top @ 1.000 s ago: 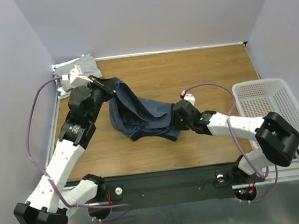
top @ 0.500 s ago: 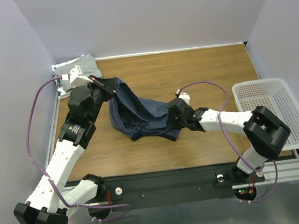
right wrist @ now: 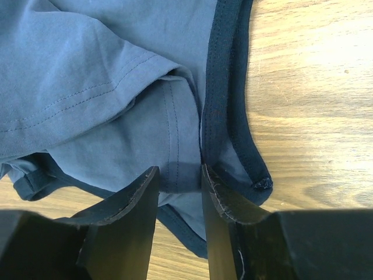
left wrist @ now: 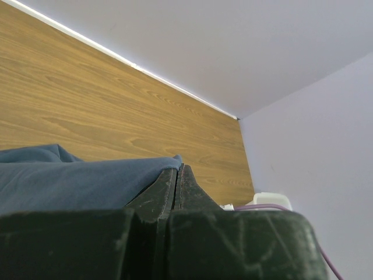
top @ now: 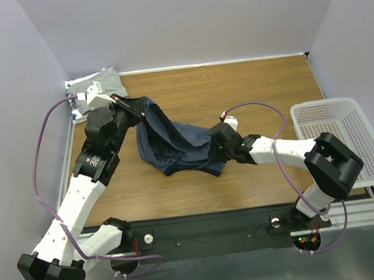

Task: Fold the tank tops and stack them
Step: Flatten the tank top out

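Note:
The slate-blue tank top (top: 177, 144) lies crumpled in the middle of the table, its far-left end lifted. My left gripper (top: 133, 109) is shut on that end; in the left wrist view the blue cloth (left wrist: 76, 181) drapes beside the shut fingertips (left wrist: 178, 170). My right gripper (top: 214, 152) is open, low over the top's right edge; in the right wrist view its fingers (right wrist: 148, 181) straddle a fold of blue cloth (right wrist: 116, 76) next to the darker trim (right wrist: 224, 87). A light grey top (top: 99, 82) lies folded at the far-left corner, over a patterned one (top: 79, 109).
A white mesh basket (top: 341, 137) stands at the right edge of the table. Walls close in the far and side edges. Purple cables loop off both arms. Bare wood (top: 262, 84) stretches across the far right.
My right gripper has slid a little to the left onto the blue top's right edge, and its forearm has swung. The left arm and the lifted cloth have not moved.

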Controlling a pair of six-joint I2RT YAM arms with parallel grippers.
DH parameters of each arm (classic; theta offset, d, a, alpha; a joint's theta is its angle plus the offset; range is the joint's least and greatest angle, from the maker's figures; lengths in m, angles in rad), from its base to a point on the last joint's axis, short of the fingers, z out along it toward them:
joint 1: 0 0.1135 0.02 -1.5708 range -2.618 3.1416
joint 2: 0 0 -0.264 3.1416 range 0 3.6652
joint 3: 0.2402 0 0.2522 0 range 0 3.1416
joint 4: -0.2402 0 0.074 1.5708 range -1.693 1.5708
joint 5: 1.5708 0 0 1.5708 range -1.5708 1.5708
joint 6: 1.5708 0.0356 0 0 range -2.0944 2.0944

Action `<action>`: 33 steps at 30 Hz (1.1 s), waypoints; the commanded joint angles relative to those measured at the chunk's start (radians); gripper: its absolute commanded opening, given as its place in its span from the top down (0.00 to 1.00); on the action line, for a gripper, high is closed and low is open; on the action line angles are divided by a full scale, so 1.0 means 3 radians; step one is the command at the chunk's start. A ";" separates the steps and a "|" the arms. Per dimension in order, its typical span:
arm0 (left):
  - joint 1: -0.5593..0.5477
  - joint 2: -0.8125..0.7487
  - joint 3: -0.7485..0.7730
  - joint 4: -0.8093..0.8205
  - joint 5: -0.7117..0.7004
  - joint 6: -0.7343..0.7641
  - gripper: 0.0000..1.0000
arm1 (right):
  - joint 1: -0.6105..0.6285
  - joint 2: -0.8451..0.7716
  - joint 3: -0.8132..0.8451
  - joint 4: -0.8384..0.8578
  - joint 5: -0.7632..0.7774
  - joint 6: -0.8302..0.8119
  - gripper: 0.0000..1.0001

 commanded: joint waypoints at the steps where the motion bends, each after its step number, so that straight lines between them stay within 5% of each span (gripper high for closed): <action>1: 0.0023 -0.0017 0.0087 0.0225 0.0020 0.0046 1.00 | 0.0035 -0.0010 -0.0041 0.0118 0.0030 0.0054 0.59; 17: 0.0028 -0.0012 0.0072 0.0235 0.0025 0.0031 1.00 | 0.0030 -0.0051 -0.0107 0.0139 0.0060 0.0069 0.62; 33: 0.0048 -0.0032 0.0123 0.0189 -0.0011 0.0072 1.00 | 0.0035 -0.0260 -0.0051 0.0123 0.0076 -0.0023 0.99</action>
